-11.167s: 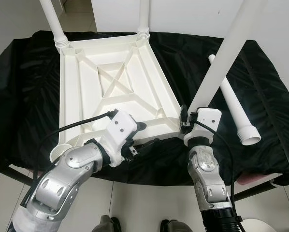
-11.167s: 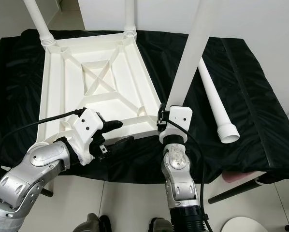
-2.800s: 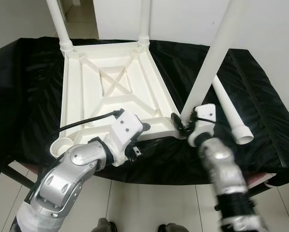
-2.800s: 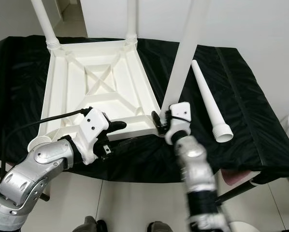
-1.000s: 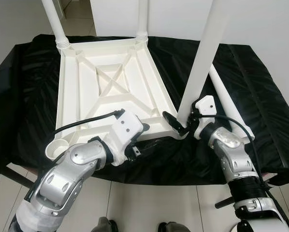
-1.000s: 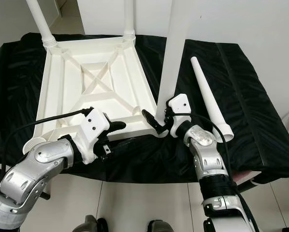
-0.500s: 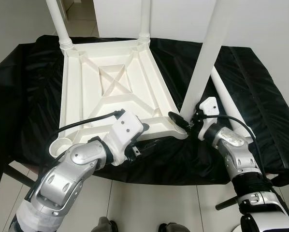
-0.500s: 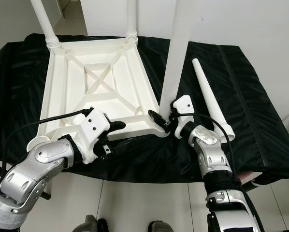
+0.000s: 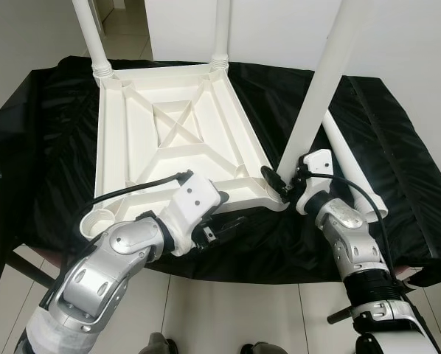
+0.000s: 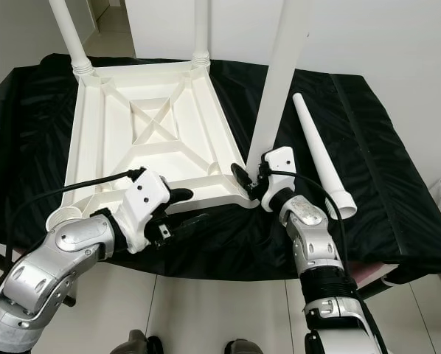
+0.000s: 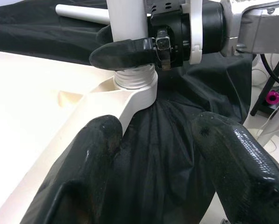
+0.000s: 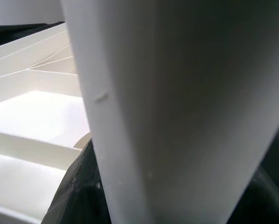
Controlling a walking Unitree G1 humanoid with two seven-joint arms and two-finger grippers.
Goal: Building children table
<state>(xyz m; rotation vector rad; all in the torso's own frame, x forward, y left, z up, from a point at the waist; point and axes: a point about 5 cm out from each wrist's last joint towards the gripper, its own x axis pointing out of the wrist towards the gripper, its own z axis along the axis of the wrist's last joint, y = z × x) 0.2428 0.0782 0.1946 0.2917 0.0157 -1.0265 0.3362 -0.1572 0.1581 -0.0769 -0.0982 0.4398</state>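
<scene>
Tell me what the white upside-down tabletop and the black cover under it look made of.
White upside-down tabletop: likely moulded plastic, judging by the cast ribs and smooth, slightly glossy surface. Black cover: thin sheeting, perhaps plastic film or coated fabric; it wrinkles and shines.

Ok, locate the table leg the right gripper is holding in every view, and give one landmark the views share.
Left eye view: the held leg rises from the tabletop's near right corner.
Right eye view: the same leg, right of centre.
Left wrist view: its base enters the corner socket.
Right wrist view: close, blurred white column.
Shared landmark: the right gripper clamped just above that socket.
</scene>
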